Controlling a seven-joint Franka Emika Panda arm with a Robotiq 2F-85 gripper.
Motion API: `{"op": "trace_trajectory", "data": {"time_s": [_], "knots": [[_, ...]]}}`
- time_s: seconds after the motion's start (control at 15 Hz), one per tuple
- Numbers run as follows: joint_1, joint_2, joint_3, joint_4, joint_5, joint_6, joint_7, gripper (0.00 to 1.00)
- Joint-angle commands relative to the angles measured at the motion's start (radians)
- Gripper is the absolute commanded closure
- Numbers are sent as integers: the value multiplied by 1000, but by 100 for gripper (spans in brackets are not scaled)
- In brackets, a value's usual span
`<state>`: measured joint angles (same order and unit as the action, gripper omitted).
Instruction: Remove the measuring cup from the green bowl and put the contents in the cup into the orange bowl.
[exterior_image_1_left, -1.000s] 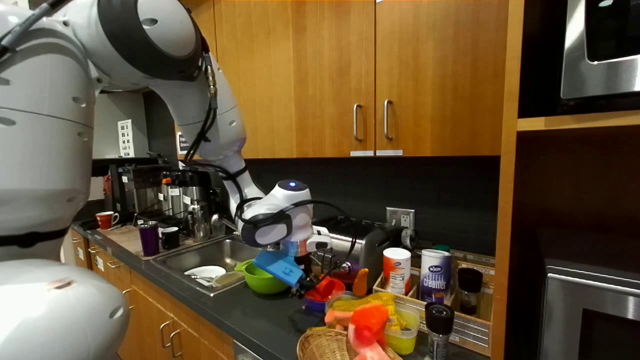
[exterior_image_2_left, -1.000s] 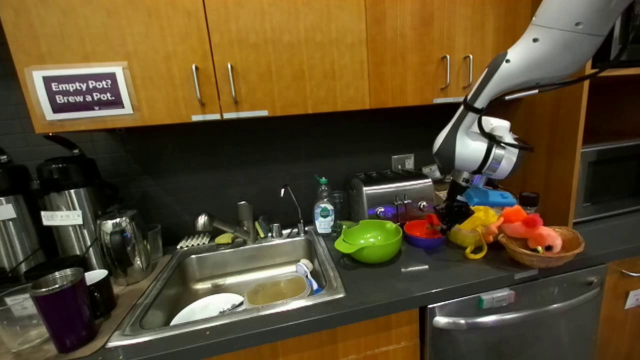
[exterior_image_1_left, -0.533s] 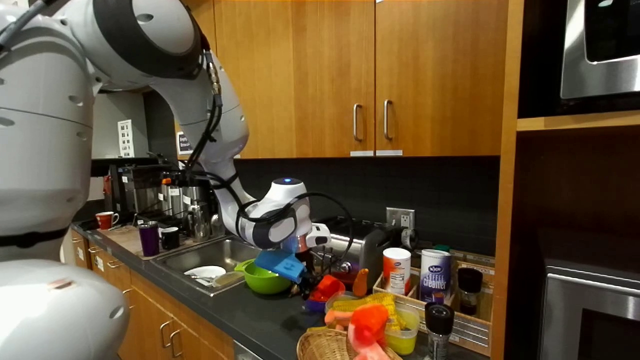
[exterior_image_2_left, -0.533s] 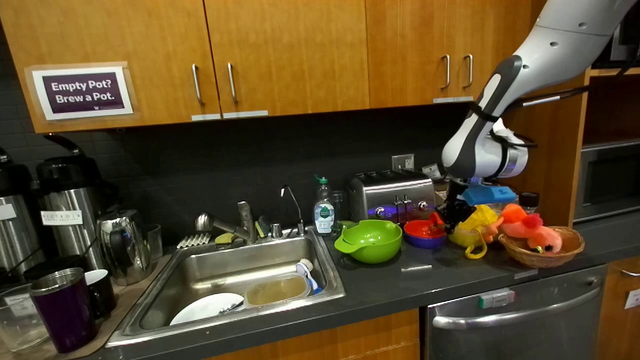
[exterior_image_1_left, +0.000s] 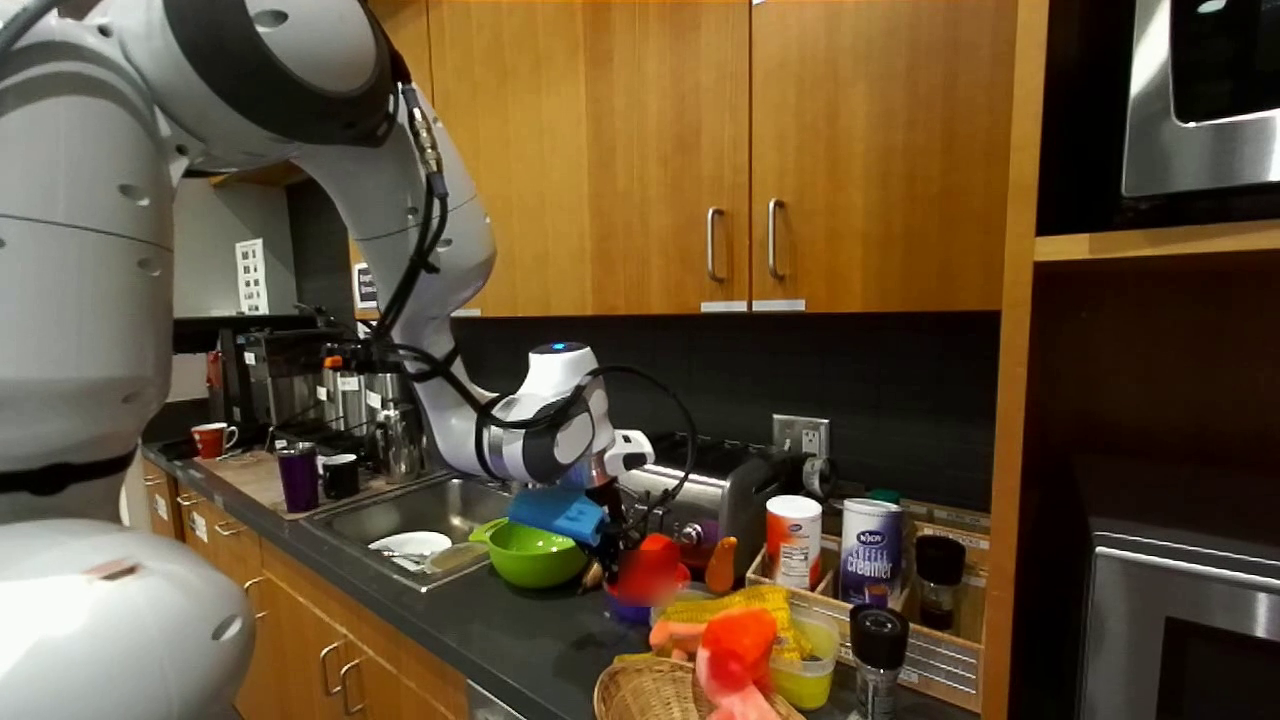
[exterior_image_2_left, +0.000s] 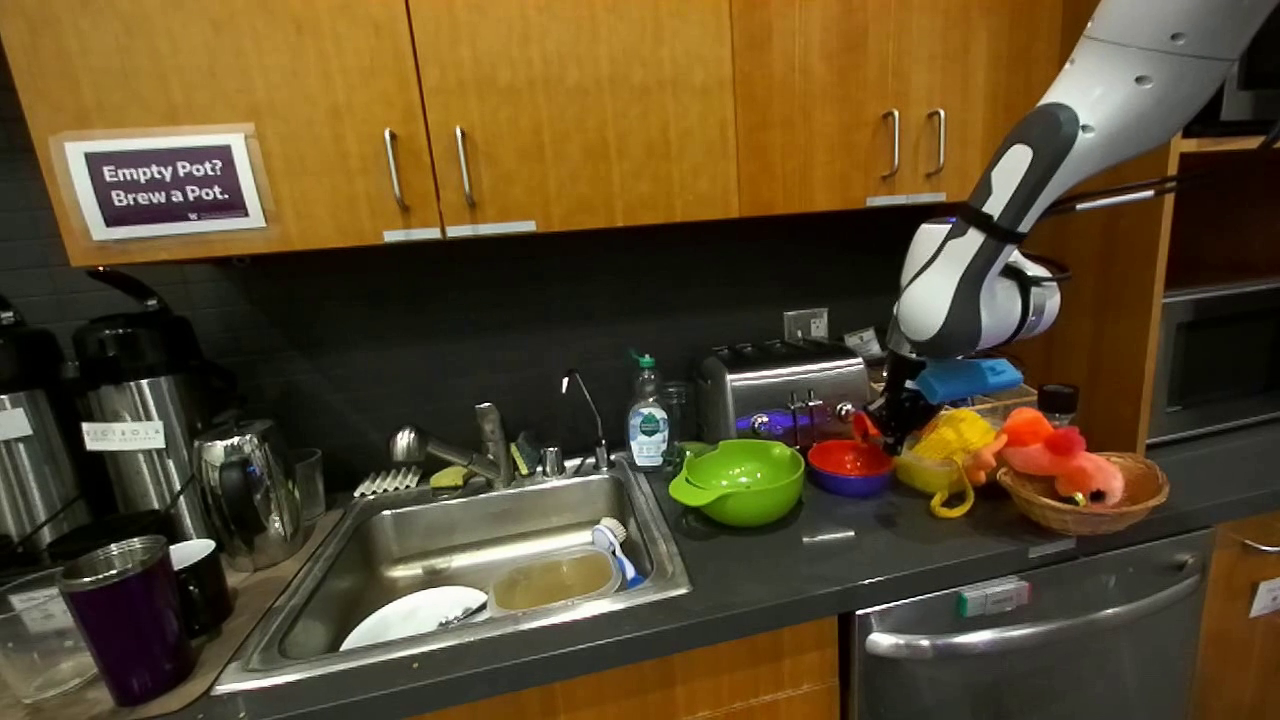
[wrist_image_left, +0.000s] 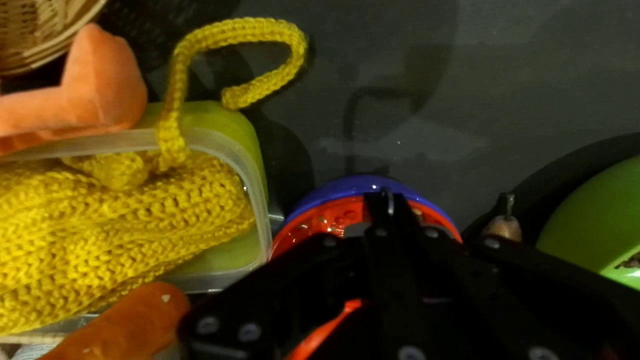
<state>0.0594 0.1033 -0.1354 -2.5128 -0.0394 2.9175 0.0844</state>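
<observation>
The dark table (exterior_image_2_left: 760, 565) carries what I work with. On it stands the green bowl (exterior_image_2_left: 750, 508); I see no measuring cup in it, only an edge of brown pieces (wrist_image_left: 631, 261) inside from my wrist, so I judge the removing done. My tool (wrist_image_left: 386, 202) reaches in above a smaller vessel, its fingers pressed together with hardly a gap, pinching what I take to be a handle. That vessel is the orange bowl (exterior_image_2_left: 845, 461), just beside the green one, red-orange within and blue-violet below; whether it is one bowl or two nested I cannot tell. The red measuring cup (exterior_image_1_left: 645, 568) is in my grip, at or just over the orange bowl in both exterior views. It is partly blurred and its inside is hidden, so I cannot say whether anything remains in it, nor whether it touches the rim. Small pale bits (wrist_image_left: 320, 219) show in the orange bowl, and I guess that at least part of the pour has landed. What is left, as I judge it, is to tip the cup until it is surely empty.
</observation>
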Motion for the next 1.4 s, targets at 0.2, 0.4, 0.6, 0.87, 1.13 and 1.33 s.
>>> {"op": "trace_trajectory", "data": {"time_s": [0.2, 0.4, 0.6, 0.87, 1.13, 1.33], "knots": [[54, -48, -60, 8, -297, -77, 262, 99], [61, -60, -53, 15, -387, -120, 345, 99], [68, -68, -45, 21, -444, -153, 394, 99], [30, -73, 20, 40, -508, -226, 445, 99], [33, -68, 55, 63, -563, -318, 492, 99], [34, -63, 78, 77, -586, -379, 509, 99]]}}
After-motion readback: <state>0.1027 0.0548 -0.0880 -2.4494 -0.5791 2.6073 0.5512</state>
